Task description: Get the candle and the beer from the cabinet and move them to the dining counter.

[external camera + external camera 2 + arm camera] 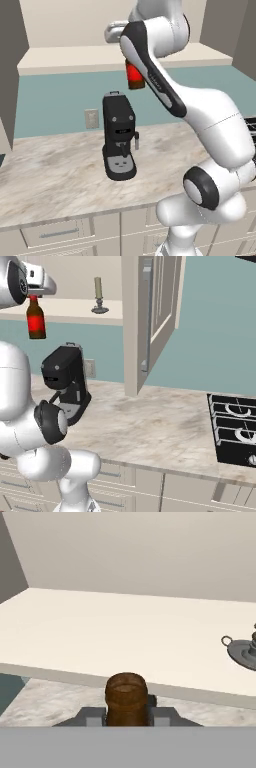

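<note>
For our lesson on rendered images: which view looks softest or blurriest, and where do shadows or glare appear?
Left base view: softest, with fuzzy edges on the coffee machine and beer. Right base view: crisper; no clear cast shadow under the candle on the cabinet shelf, no glare. Hand view: flat, even light on the shelf; the bottle mouth at the gripper is sharp.

Arm raised high, elbow bent, claw (pixel 127 714) clamped on the beer (pixel 35 318) neck
</note>
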